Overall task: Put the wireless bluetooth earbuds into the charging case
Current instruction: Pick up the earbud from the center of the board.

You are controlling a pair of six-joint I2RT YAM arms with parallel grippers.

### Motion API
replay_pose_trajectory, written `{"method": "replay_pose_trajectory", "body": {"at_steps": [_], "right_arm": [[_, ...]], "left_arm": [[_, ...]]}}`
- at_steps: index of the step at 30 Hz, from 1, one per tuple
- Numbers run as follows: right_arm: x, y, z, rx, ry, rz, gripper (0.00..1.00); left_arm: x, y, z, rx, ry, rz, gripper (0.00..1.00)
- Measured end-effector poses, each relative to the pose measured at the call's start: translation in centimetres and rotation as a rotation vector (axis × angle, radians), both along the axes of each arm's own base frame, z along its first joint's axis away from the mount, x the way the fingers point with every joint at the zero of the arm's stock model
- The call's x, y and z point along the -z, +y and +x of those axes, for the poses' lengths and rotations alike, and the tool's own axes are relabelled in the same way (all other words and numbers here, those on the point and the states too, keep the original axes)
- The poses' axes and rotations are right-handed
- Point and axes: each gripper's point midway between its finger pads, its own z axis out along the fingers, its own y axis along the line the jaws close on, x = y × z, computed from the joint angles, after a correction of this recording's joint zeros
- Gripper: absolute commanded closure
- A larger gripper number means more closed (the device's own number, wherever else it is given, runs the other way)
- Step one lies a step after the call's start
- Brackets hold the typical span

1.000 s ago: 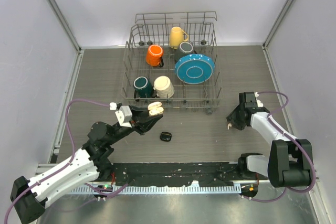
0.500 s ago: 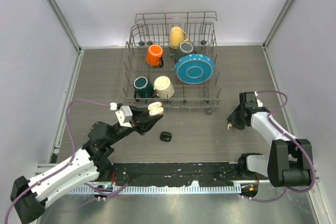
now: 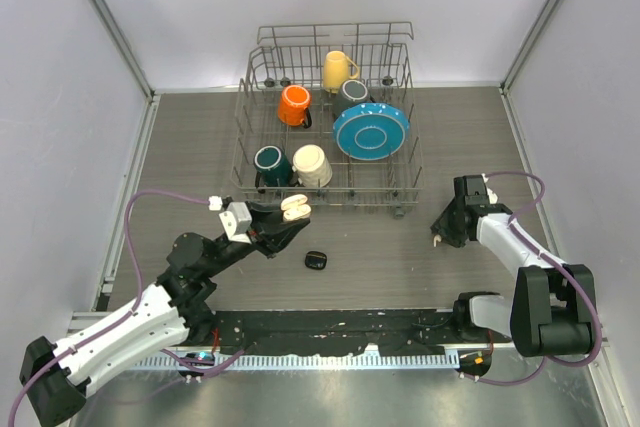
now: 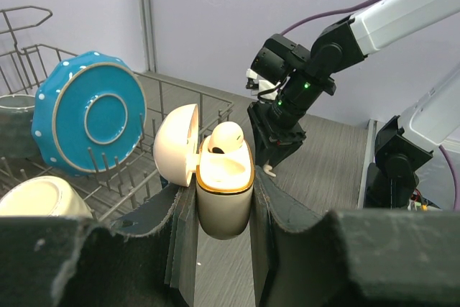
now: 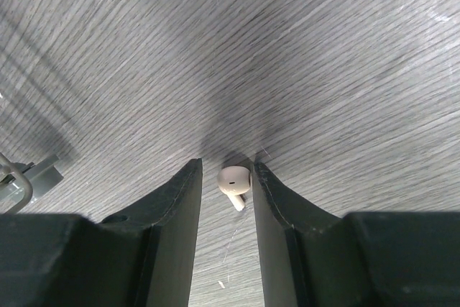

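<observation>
My left gripper (image 3: 285, 219) is shut on a cream-white charging case (image 4: 224, 185) and holds it upright above the table with its lid open. One white earbud (image 4: 228, 136) sits in the case. My right gripper (image 3: 440, 232) is down at the table at the right. Its fingers are slightly apart around a second white earbud (image 5: 233, 180), which lies on the table. This earbud touches the right finger and there is a gap on its left. It also shows in the left wrist view (image 4: 268, 171). No black earbuds are in view.
A small black closed case (image 3: 316, 260) lies on the table between the arms. A wire dish rack (image 3: 330, 197) stands behind. It holds a teal plate (image 3: 370, 130), an orange mug (image 3: 294, 104), a yellow mug (image 3: 337, 70) and other mugs.
My right wrist has edged a little to the left over the white earbud. The left arm and the case have not moved.
</observation>
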Motion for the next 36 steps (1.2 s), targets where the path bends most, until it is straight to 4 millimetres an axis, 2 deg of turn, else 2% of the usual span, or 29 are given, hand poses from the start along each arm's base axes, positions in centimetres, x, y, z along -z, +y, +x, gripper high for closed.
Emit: {"method": "replay_pose_trajectory", "body": {"at_steps": [11, 27, 29, 31, 32, 36], "right_arm": [[0.03, 0.08, 0.00, -0.006, 0.003, -0.002, 0.64], [0.07, 0.54, -0.06, -0.023, 0.006, 0.006, 0.83], [0.07, 0.54, -0.06, -0.023, 0.006, 0.006, 0.82], [0.06, 0.54, -0.05, -0.023, 0.005, 0.006, 0.77], [0.07, 0.54, -0.07, -0.023, 0.006, 0.006, 0.71], [0.06, 0.68, -0.08, -0.026, 0.006, 0.013, 0.62]], "left_arm": [[0.13, 0.12, -0.07, -0.002, 0.001, 0.000, 1.00], [0.01, 0.25, -0.01, -0.009, 0.000, -0.005, 1.00], [0.00, 0.26, -0.02, -0.009, 0.000, -0.005, 1.00], [0.01, 0.26, -0.02, -0.009, 0.001, -0.005, 1.00], [0.01, 0.26, -0.02, -0.009, 0.001, -0.005, 1.00], [0.00, 0.26, -0.03, -0.009, 0.001, -0.006, 1.00]]}}
